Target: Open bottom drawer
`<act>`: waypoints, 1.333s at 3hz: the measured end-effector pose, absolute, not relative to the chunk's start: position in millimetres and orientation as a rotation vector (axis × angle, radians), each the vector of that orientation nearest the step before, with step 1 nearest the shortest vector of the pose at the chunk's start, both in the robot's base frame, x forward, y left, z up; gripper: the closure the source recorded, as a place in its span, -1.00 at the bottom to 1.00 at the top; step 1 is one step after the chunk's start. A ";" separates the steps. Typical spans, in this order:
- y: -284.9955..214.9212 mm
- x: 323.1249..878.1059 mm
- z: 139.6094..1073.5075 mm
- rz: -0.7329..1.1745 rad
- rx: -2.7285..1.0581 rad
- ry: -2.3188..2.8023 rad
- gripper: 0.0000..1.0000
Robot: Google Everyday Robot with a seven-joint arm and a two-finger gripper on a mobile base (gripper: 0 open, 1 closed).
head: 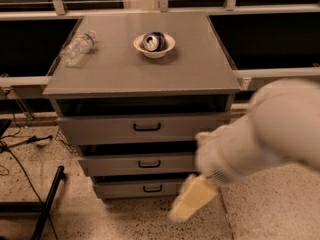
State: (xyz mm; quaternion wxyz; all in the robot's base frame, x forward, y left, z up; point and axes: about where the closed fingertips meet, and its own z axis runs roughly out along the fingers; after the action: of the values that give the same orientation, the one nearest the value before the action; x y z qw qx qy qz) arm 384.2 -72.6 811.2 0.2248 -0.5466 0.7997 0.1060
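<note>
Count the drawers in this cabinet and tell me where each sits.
3, stacked: top drawer, middle drawer below it, bottom drawer lowest. The gripper hangs in front of the bottom drawer, hiding one end.

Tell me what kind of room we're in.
Likely an office or lab corner: a grey drawer cabinet against a railed window wall, speckled hard floor, loose cables at left. The gripper hangs by the bottom drawer's right end.

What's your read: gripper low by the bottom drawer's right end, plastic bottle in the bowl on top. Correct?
No: camera view shows a can in the bowl; the plastic bottle lies on the cabinet top, left of it. The gripper is low by the right end of the bottom drawer.
</note>
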 end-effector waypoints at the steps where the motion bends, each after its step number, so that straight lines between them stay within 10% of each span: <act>1: -28.2 383.0 735.9 0.324 -1.492 2.180 -1.00; 4: -44.3 397.1 660.8 0.293 -1.683 2.135 -1.00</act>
State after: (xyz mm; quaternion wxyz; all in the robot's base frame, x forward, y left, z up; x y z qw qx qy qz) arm 397.1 -44.3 660.8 0.2021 -0.6028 0.7647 0.1048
